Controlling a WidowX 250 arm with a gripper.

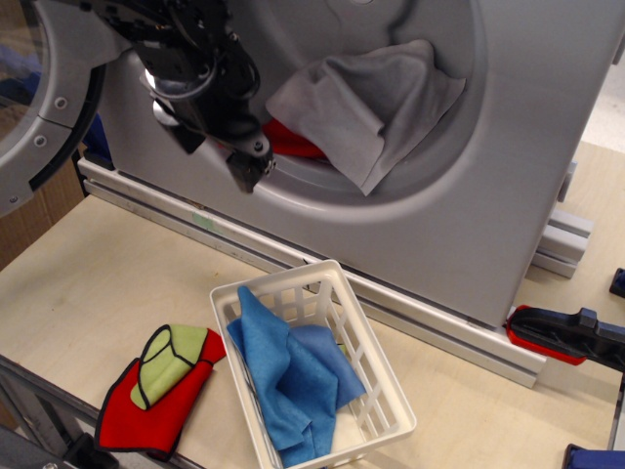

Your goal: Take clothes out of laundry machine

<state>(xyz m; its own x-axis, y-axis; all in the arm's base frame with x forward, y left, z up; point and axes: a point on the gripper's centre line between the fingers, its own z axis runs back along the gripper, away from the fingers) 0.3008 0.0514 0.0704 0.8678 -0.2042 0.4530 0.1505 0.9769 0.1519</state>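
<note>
The laundry machine [469,225] fills the back of the view, its round glass door [39,117] swung open at the left. A large light-grey cloth [361,103] hangs over the lower rim of the drum opening. A bright-red cloth [293,142] lies under it, partly hidden by the grey cloth and by my gripper. My black gripper [220,156] is in front of the drum's lower left rim, just left of the red cloth. Its fingers are spread, open and empty.
A white slotted basket [386,410] holding a blue cloth [293,376] stands on the wooden table in front of the machine. A red cloth with black edging and a yellow-green piece [156,391] lies at the front left. A red-and-black tool [562,337] lies at the right.
</note>
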